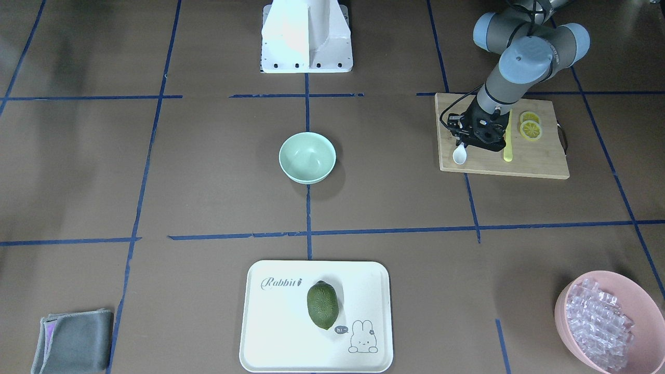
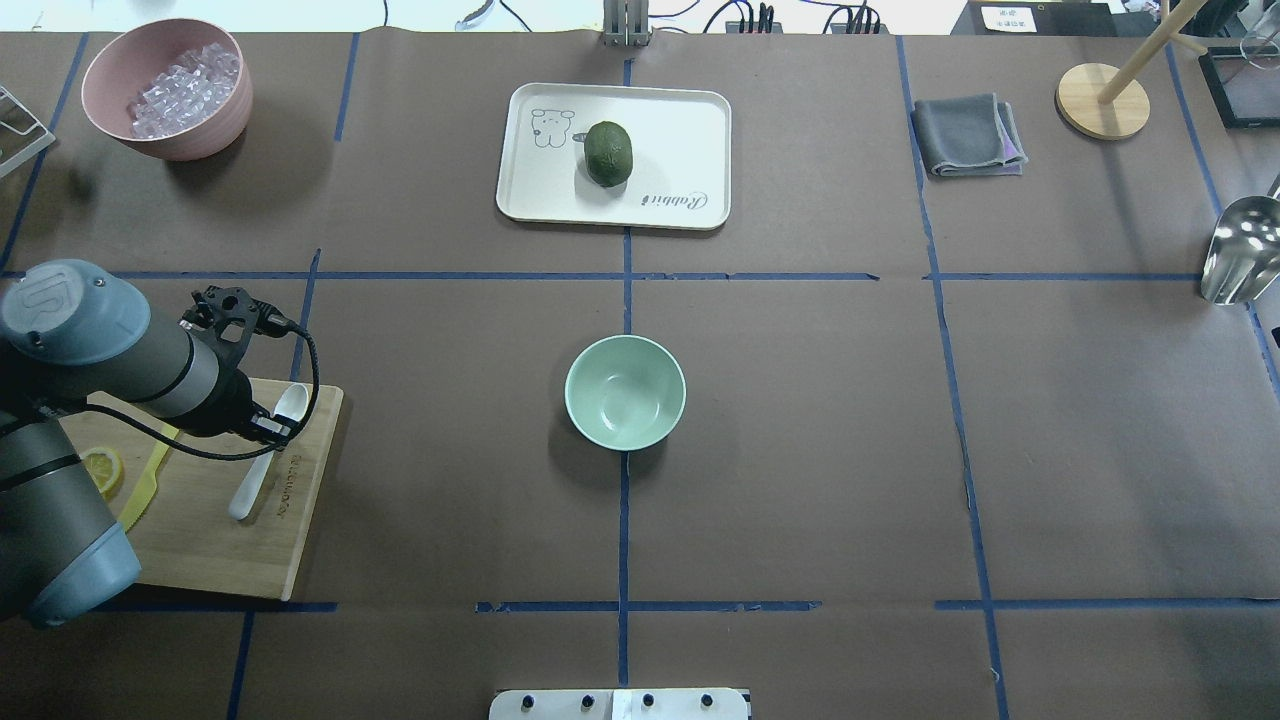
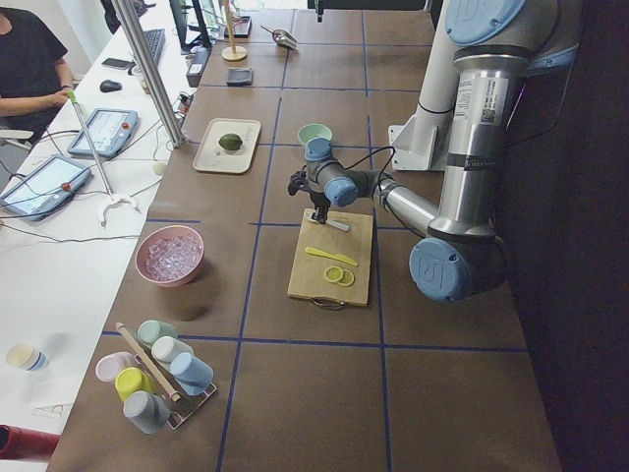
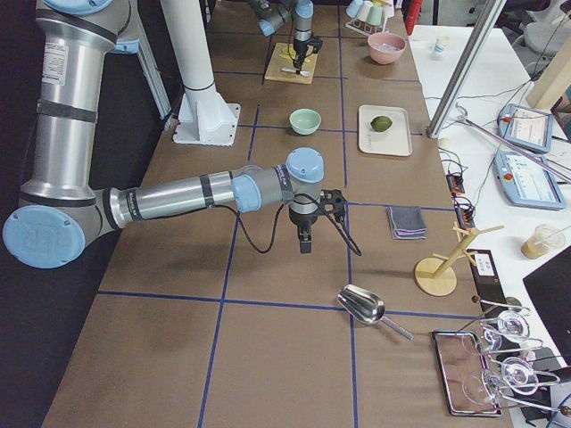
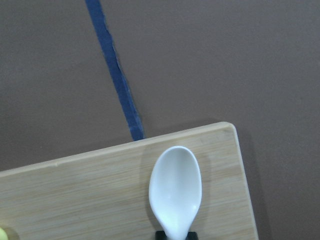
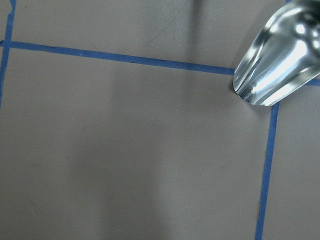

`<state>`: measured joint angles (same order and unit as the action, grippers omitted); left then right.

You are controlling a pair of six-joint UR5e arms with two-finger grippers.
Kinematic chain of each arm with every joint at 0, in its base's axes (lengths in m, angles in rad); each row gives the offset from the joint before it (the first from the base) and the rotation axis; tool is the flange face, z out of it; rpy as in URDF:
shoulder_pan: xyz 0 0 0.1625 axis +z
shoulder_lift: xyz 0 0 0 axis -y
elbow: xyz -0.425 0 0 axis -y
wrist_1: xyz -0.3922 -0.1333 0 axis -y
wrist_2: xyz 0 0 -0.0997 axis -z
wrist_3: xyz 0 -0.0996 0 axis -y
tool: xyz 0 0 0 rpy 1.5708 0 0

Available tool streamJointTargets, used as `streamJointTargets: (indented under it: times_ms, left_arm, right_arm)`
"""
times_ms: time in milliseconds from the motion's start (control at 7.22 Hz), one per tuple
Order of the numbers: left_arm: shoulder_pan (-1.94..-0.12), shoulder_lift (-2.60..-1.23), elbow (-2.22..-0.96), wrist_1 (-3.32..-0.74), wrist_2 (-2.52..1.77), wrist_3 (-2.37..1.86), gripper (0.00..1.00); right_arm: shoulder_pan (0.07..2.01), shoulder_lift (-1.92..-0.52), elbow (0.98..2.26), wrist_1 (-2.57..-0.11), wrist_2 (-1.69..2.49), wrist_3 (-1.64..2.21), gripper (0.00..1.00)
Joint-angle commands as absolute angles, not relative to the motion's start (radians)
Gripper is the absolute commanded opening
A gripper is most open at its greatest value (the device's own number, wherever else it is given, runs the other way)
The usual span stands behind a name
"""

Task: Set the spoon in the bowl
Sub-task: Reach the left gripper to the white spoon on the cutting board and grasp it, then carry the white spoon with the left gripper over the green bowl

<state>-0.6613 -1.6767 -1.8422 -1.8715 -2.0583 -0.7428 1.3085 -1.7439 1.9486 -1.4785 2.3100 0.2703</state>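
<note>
The white spoon lies at the corner of a wooden cutting board, with its scoop toward the table's middle. It also shows in the overhead view and the left wrist view. My left gripper is down over the spoon's neck, its black fingertips tight against both sides, so it is shut on the spoon at board level. The mint-green bowl stands empty at the table's centre, well apart from the board. My right gripper hangs high over bare table at the other end. I cannot tell whether it is open.
A yellow knife and lemon slices lie on the board beside the left gripper. A white tray with a green fruit and a pink bowl of clear cubes stand at the far side. A metal scoop lies near the right gripper.
</note>
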Motion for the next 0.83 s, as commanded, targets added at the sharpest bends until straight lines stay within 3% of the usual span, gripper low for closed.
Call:
streamJointTargets:
  times_ms: [0, 277, 554, 692]
  left_arm:
    - [-0.661, -1.687, -1.879, -1.867, -2.072, -0.745, 0.0]
    - [-0.66, -1.821, -1.916, -1.792, -2.149, -0.837, 0.0]
    - [-0.6, -2.068, -1.875, -1.631, -2.149, -0.978, 0.0]
    - [-0.569, -2.186, -1.791, -1.641, -2.145, -1.071, 0.0]
  right_arm:
    - [1.308, -1.743, 1.95, -1.479, 2.31, 0.27, 1.0]
    - [1.308, -1.741, 1.947, -1.479, 2.31, 0.27, 1.0]
    - [1.308, -1.74, 1.945, -1.477, 2.315, 0.27, 1.0]
    - [1.308, -1.74, 1.945, -1.477, 2.316, 0.27, 1.0]
